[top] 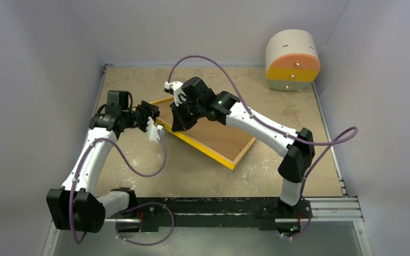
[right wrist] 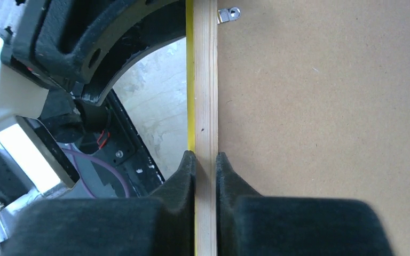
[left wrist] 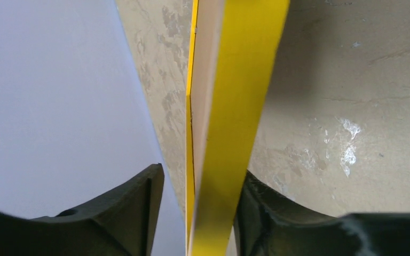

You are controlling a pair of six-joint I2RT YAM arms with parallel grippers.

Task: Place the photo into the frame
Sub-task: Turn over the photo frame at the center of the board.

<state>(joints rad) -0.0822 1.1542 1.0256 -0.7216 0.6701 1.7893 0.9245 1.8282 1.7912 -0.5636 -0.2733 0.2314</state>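
My right gripper [right wrist: 205, 157] is clenched on the frame [right wrist: 206, 80]. Its two pads pinch the pale wood rail, with the thin yellow edge along the inner side of the left pad. Right of those fingers lies the brown backing board [right wrist: 325, 133], and past the fingertips a small metal clip [right wrist: 228, 15] sits at the board's edge.

My left gripper [left wrist: 203, 173] straddles the frame's yellow border with its jaws parted. The right finger [left wrist: 256, 213] is against the border or just beside it, while the left finger [left wrist: 133, 213] stands apart, with wall showing in the gap.

The frame is held back side up between my two hands above a tan, mottled tabletop [left wrist: 341, 106] flecked with white scuffs. Pale lilac walls [left wrist: 48, 106] close it in. Well beyond my right fingers, in the far corner, stands a round container [top: 292, 60] banded cream, salmon and yellow.
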